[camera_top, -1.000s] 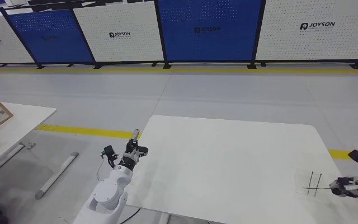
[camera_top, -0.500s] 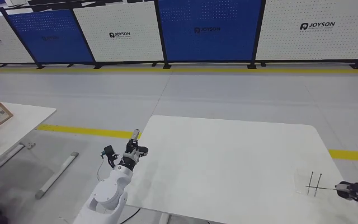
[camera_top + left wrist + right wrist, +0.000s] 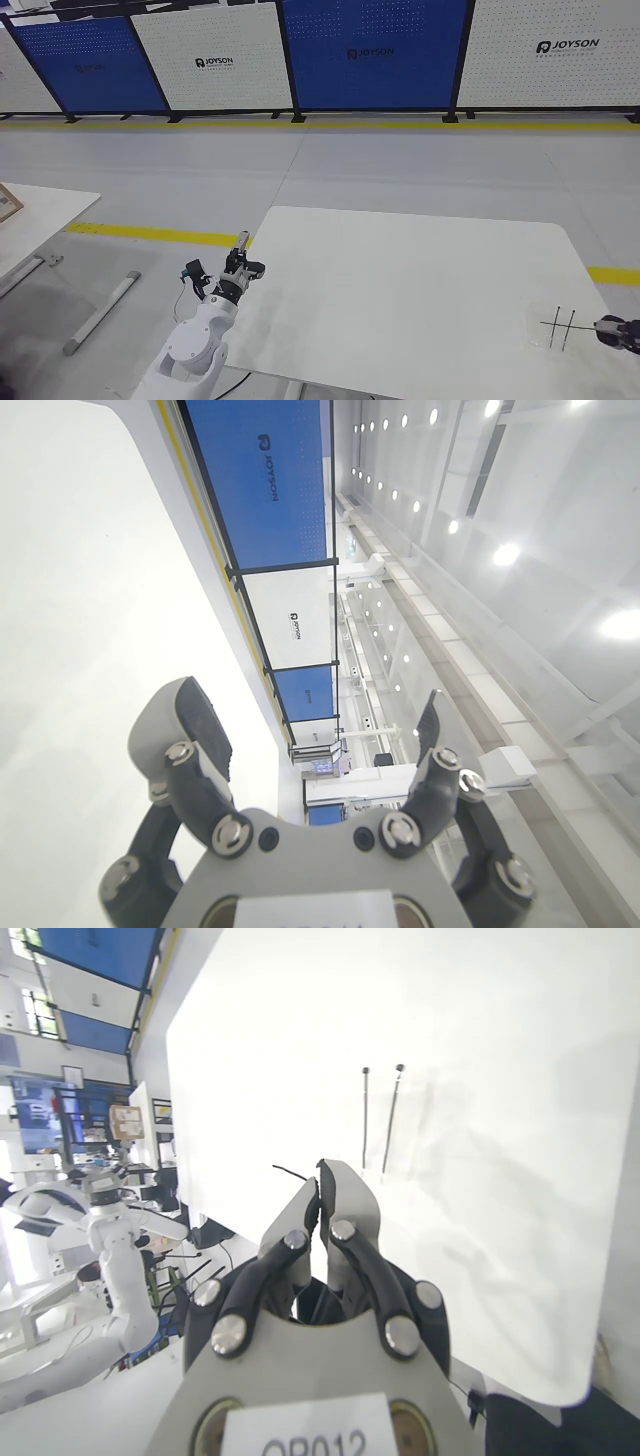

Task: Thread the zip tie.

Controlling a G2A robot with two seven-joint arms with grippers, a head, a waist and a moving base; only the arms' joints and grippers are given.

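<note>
Zip tie [image 3: 548,323] number one is off the tabletop [image 3: 400,290] in the top view, stretched level from the right gripper [image 3: 606,328] at the right-hand edge, its free end reaching out above two other zip ties [image 3: 553,338] that lie side by side near that edge. Held by one end like this, the loose tip is left free to be guided, which suits threading. The left gripper [image 3: 241,243] sits well apart at the opposite edge, apparently parked until a second hold is needed. From the left wrist view, that gripper [image 3: 312,700] is spread wide with nothing between its pads, hanging just beside the tabletop edge with the room behind it. It looks ready to receive something, not yet engaged. From the right wrist view, the right gripper [image 3: 320,1178] is clenched tight on the thin black zip tie [image 3: 287,1171]. Only a short curved bit pokes out past the fingertips, so the pinch appears to sit close to one end, though which end cannot be told. Beyond it the two other zip ties [image 3: 365,1118] rest flat and nearly parallel, square heads pointing away. They are likely laid out in a neat row so each can be picked up cleanly in turn.
</note>
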